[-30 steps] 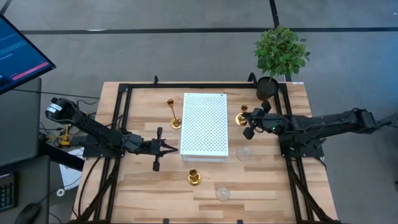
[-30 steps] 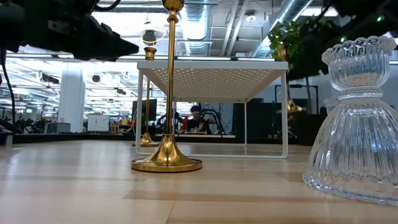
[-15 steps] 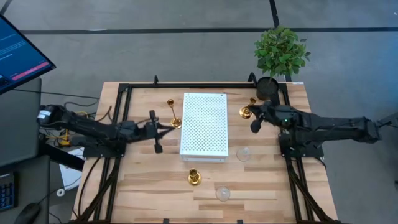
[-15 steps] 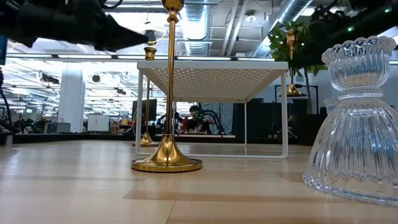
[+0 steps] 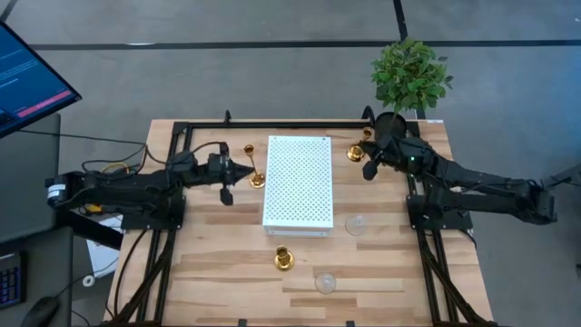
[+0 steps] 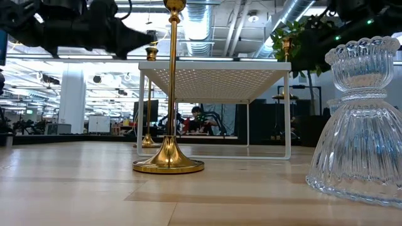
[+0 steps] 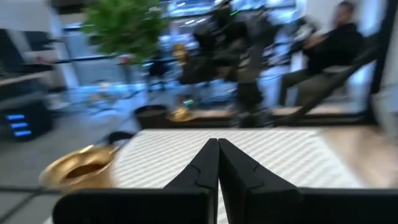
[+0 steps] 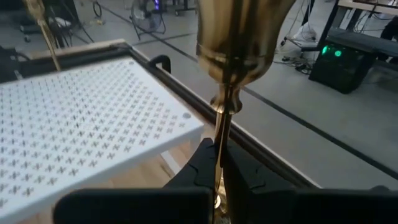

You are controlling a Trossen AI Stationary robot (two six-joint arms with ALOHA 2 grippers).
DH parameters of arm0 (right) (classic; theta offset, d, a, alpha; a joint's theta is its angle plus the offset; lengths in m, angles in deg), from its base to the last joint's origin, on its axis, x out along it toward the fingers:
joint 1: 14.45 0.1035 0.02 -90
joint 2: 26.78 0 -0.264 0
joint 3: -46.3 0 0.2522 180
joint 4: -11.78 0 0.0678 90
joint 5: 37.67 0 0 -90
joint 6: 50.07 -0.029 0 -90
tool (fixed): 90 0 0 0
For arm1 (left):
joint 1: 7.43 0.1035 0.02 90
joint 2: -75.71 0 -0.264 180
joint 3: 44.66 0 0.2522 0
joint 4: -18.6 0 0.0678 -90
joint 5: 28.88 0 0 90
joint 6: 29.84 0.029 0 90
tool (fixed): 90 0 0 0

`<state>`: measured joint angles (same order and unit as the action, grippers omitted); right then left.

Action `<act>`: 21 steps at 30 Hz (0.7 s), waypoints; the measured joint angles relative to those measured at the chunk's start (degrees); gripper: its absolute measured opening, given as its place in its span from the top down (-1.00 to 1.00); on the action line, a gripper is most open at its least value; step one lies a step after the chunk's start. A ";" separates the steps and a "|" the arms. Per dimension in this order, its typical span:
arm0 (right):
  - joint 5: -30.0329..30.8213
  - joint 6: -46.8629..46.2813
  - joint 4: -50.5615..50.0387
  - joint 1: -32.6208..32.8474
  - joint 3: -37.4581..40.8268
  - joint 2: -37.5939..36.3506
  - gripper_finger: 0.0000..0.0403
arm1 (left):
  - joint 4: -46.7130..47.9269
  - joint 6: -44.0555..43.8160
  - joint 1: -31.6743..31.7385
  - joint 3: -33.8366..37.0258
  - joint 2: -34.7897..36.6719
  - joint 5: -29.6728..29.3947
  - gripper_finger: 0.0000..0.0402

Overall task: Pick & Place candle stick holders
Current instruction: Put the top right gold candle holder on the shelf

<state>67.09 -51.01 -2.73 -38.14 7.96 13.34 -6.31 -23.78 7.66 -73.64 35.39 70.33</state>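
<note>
Wooden table (image 5: 381, 272), shiny gold candle stick holders (image 5: 284, 260)

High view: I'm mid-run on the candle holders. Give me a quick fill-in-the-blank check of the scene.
1. The right gripper holds the short gold holder by its ___.
2. In the high view, the tall gold holder stands ___ of the white rack.
3. The left gripper is ___, with nothing between its fingers.
4. The number of glass holders on the table is ___.

Missing words: stem; left; shut; two.
</note>
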 joint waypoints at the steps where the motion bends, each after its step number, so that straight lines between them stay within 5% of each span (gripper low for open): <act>1: -0.75 0.00 0.74 -0.56 -0.01 -0.02 1.00 | 0.02 -0.98 0.47 -0.31 0.00 2.18 0.98; 15: -3.17 -0.58 1.15 2.49 -5.70 0.51 1.00 | 0.30 -11.85 -1.22 -0.74 -1.11 5.90 0.94; 21: -6.26 -1.82 1.17 5.27 -9.53 5.43 1.00 | 0.30 -12.38 -1.31 -0.74 -1.09 12.36 0.94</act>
<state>60.84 -52.83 -1.56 -32.87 -1.57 18.77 -6.01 -36.16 6.35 -74.38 34.30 82.69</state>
